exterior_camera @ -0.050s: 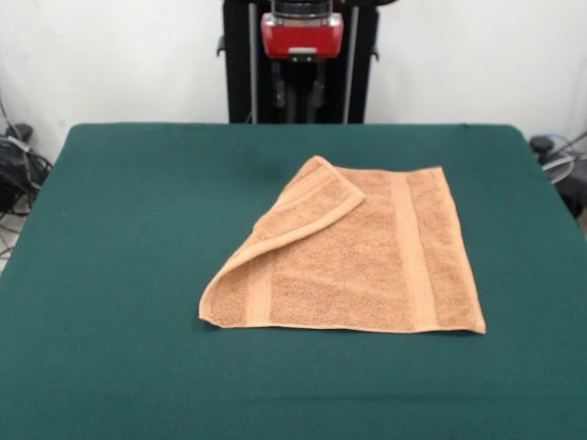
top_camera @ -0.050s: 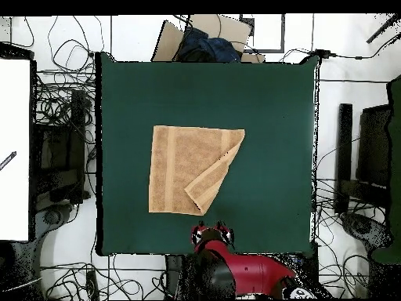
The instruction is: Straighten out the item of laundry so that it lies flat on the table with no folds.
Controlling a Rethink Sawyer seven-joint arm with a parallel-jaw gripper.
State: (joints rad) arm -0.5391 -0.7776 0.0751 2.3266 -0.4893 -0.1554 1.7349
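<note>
Jaws are wide open; the gripper (top_camera @ -0.050s: 212,233) hangs drawn back at the table's edge, clear of the cloth.

Across the green table (exterior_camera @ -0.050s: 128,229) lies the orange-tan towel (exterior_camera @ -0.050s: 367,266), near the middle, mostly flat. One corner (exterior_camera @ -0.050s: 316,197) is folded over onto the towel, its hem running diagonally. A woven band (exterior_camera @ -0.050s: 410,252) crosses the flat part.

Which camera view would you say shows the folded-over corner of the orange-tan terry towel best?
The front view: the folded-over corner of the orange-tan terry towel shows its raised hem clearly. The overhead view shows that corner flat, giving only its triangular outline.
</note>
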